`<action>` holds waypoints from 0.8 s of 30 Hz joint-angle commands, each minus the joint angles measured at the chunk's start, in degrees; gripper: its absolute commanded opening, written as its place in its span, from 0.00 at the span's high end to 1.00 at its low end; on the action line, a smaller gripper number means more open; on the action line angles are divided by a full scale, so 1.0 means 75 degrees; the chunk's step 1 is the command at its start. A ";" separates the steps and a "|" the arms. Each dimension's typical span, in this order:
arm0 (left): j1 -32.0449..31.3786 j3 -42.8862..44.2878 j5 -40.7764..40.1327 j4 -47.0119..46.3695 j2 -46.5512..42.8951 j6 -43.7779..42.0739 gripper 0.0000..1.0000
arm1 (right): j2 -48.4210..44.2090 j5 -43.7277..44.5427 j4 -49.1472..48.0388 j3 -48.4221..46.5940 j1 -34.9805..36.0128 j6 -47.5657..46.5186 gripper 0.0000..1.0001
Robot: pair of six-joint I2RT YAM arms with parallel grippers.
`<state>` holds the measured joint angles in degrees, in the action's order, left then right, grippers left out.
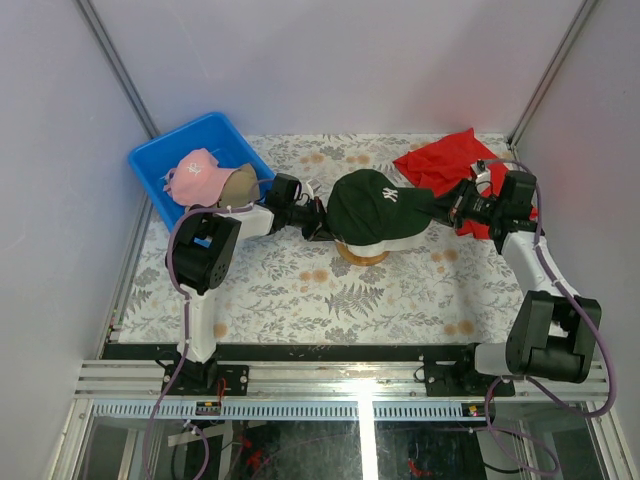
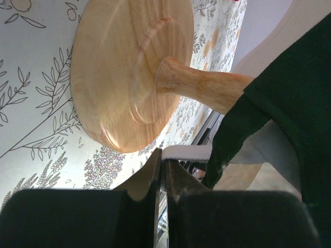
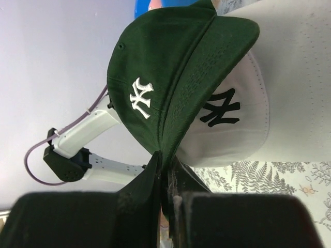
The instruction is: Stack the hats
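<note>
Top view first: the dark green cap (image 1: 375,205) sits mid-table over the white cap (image 1: 372,243), and both are on the wooden stand (image 1: 362,258). The pink cap (image 1: 198,175) and tan cap (image 1: 240,182) are in the blue bin (image 1: 160,175) at the far left corner. A red cloth (image 1: 440,160) lies crumpled at the far right, right behind your right arm. The left gripper (image 1: 315,215) is at the green cap's back edge and the right gripper (image 1: 443,208) at its brim. Walls hem the table (image 1: 300,290) on three sides. The roomiest stretch is the leaf-print near half, between the stand and the arm bases.

Left wrist: you get the stand from below, which the top view hides. It has a smooth round turned-wood base and a slim stem, with green twill hanging to the right. The fingers are pressed tight together. I can't tell from here whether any fabric is caught between them.

Right wrist: this is the only view showing both logos, white stitching on green and dark on white. The white cap's fabric looks finely perforated. Your fingers are clamped on the side end of the green cap's stiff curved brim, which overlaps the white cap's.
</note>
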<state>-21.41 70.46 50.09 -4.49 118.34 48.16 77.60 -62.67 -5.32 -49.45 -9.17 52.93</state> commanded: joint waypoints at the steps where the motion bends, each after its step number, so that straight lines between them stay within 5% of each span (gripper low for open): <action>1: -0.0005 -0.0133 0.0025 0.0147 0.0307 0.0224 1.00 | 0.0120 -0.0436 0.2020 -0.0497 0.0038 -0.1825 1.00; 16: -0.0009 -0.0511 0.0112 -0.0147 0.0355 0.0425 1.00 | 0.0686 -0.0220 0.1292 0.0291 -0.0216 -0.2564 1.00; 24: 0.0072 -0.0541 0.0131 0.0117 0.0345 0.0204 1.00 | 0.1513 0.1065 0.2657 -0.0429 -0.0251 -0.3470 1.00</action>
<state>-21.50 68.60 51.46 -7.88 118.65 49.60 86.06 -65.65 4.12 -51.07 -11.25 34.09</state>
